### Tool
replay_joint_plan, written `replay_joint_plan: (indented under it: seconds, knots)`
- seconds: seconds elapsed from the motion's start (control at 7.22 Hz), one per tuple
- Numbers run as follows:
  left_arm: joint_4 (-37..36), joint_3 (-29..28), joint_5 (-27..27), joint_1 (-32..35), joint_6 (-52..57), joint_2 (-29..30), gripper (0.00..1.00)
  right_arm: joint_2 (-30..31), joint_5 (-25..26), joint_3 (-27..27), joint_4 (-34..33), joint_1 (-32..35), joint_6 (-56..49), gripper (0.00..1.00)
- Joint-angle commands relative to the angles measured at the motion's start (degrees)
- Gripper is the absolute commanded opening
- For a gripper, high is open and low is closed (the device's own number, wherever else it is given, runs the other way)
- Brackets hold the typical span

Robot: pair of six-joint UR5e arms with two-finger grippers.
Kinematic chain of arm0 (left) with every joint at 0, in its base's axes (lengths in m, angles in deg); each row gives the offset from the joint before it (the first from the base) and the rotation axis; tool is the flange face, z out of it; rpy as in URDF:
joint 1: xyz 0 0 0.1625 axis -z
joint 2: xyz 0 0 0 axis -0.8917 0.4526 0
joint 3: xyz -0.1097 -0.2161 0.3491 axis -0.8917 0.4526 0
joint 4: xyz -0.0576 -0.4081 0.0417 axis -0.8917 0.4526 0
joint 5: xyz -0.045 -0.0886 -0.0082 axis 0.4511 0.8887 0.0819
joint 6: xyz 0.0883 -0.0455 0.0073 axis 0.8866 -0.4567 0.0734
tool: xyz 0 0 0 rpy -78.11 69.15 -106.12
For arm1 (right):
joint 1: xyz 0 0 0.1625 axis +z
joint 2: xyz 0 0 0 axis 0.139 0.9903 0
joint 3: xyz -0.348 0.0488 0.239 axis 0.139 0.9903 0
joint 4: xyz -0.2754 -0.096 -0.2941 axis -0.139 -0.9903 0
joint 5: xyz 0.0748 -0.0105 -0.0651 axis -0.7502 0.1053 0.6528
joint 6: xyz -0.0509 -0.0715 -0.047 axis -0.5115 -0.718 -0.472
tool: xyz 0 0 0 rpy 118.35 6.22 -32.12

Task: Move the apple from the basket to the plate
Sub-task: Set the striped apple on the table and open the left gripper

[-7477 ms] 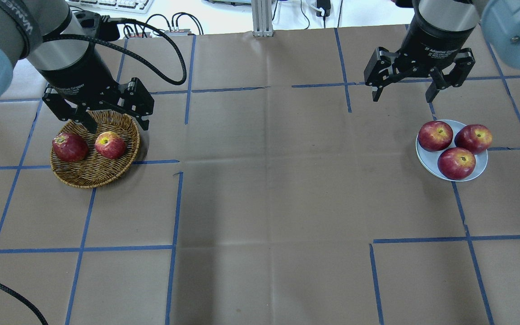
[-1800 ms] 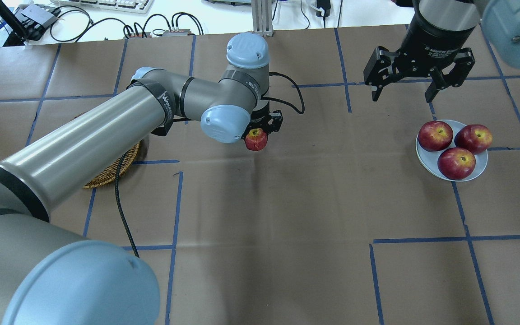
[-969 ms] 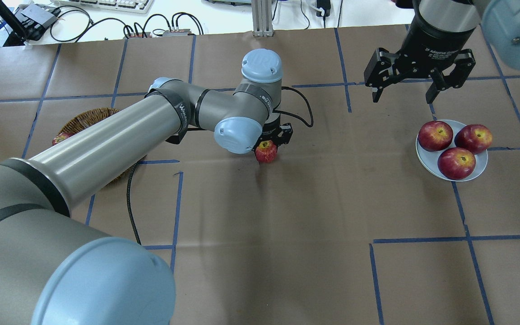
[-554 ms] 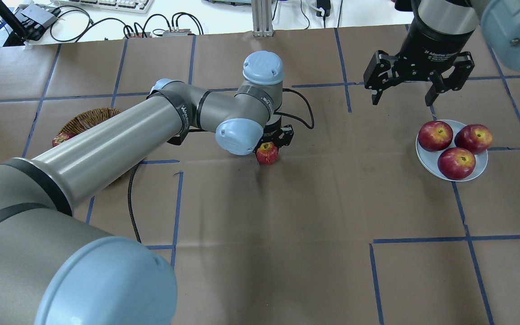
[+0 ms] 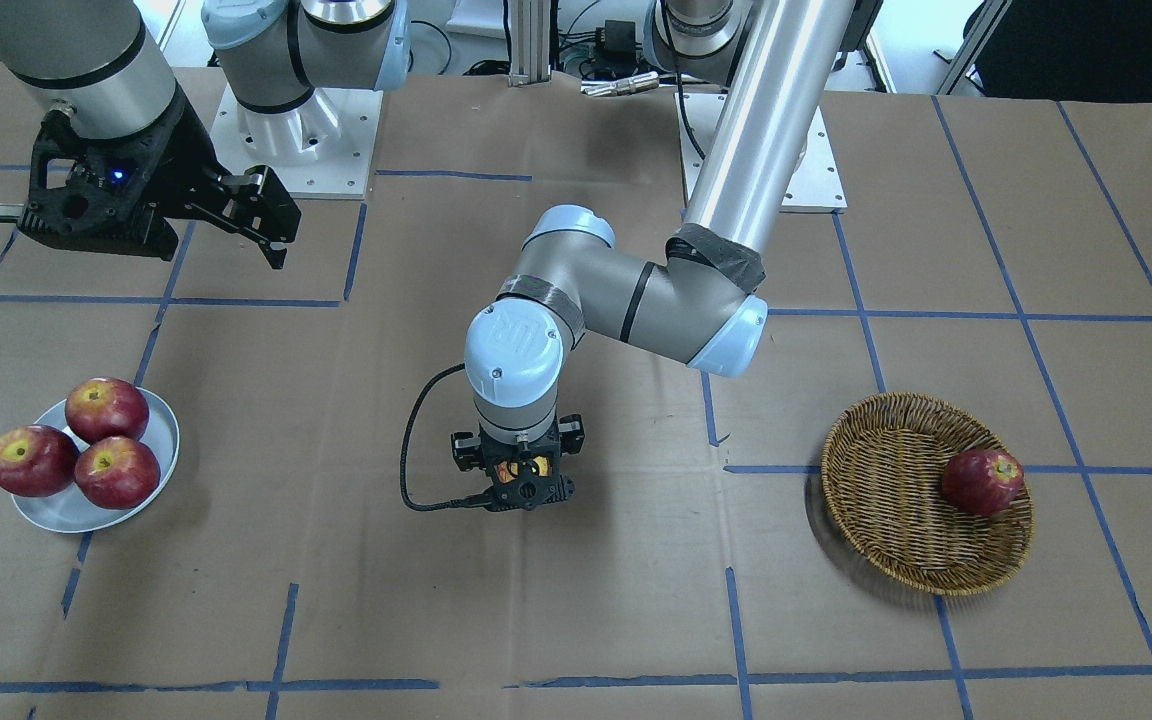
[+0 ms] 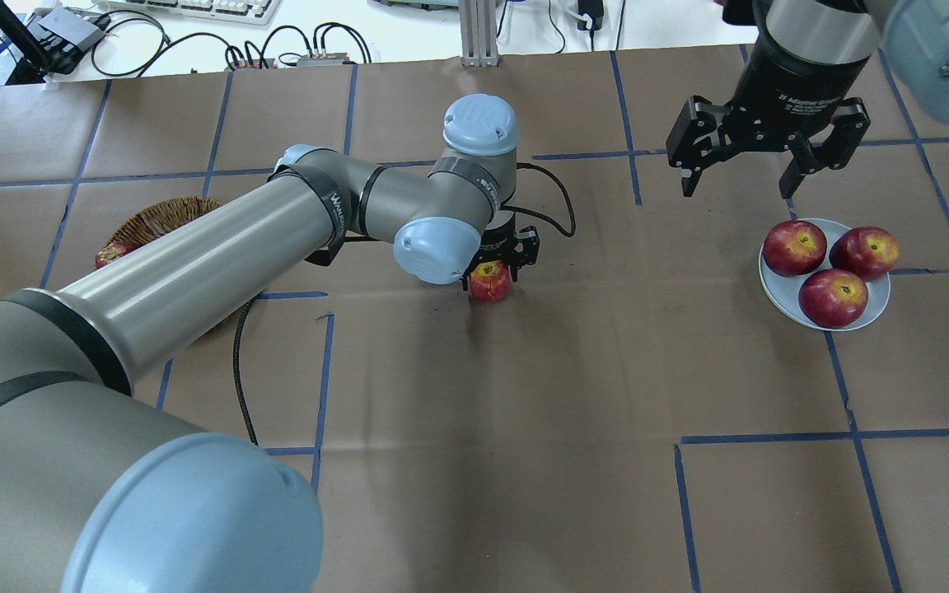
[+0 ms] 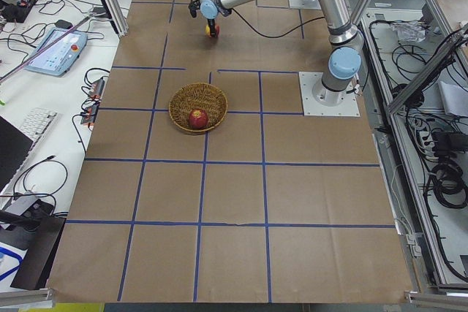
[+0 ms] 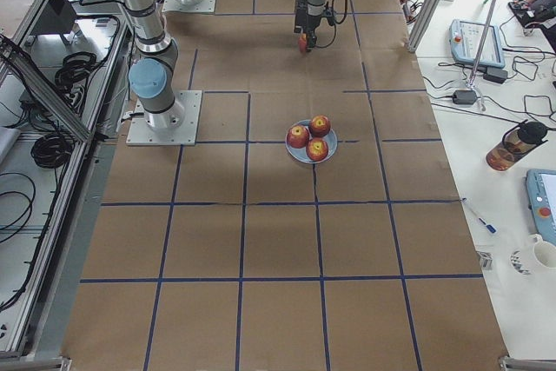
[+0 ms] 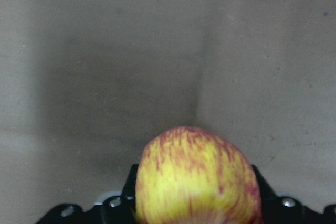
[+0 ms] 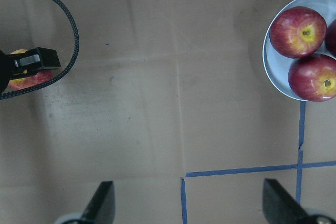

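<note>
My left gripper (image 6: pixel 497 270) is letting go of the apple (image 6: pixel 490 282), light red with yellow streaks, on the middle of the table. The apple fills the bottom of the left wrist view (image 9: pixel 197 179) and shows between the fingers in the front view (image 5: pixel 515 468). The wicker basket (image 5: pixel 886 490) lies on the robot's left, partly hidden by my left arm in the overhead view (image 6: pixel 153 222). The pale plate (image 6: pixel 779 293) lies on the robot's right. My right gripper (image 6: pixel 738 189) is open and empty, above the table just beyond the plate.
One dark red apple (image 5: pixel 981 480) lies in the basket. Three dark red apples (image 6: pixel 833 296) fill the plate. The left arm's black cable (image 5: pixel 416 470) loops beside the gripper. Brown paper with blue tape lines covers the table.
My left gripper has carried the apple out of the basket to the table's middle. Over the last second it has moved a short way. The right gripper has shifted only slightly.
</note>
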Motion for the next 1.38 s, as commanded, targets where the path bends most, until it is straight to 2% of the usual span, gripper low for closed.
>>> replay_joint_plan:
  seconds: [0.0,0.14,0.42,0.55,0.69,0.97,1.25]
  knots:
    - [1.99,-1.29,-0.31,-1.33,0.98,-5.43,0.99,0.01,0.3,0.16,1.07,-0.03,0.02,1.0]
    - [7.05,-1.12,-0.31,-3.86,5.08,-10.26,0.99,0.53,0.3,0.08,0.99,-0.03,0.19,1.0]
    - [18.47,0.02,-0.22,-11.67,20.69,-21.85,0.99,-0.78,-1.01,0.08,0.38,0.58,0.89,1.0]
    - [23.58,-0.41,-0.05,-15.19,25.64,-27.39,0.99,-1.66,-1.54,0.08,-0.15,2.5,1.59,1.0]
    - [28.41,0.63,-0.31,-18.53,30.04,-32.05,0.99,-3.58,-1.63,0.08,-3.03,6.0,7.26,1.0]
    - [30.82,0.9,-0.22,-20.06,32.89,-36.91,0.99,-10.51,-1.45,1.3,-11.81,14.87,17.18,1.0]
    - [33.28,1.78,-0.57,-20.84,33.24,-38.16,0.99,-18.67,-1.45,2.88,-18.92,20.33,24.26,1.0]
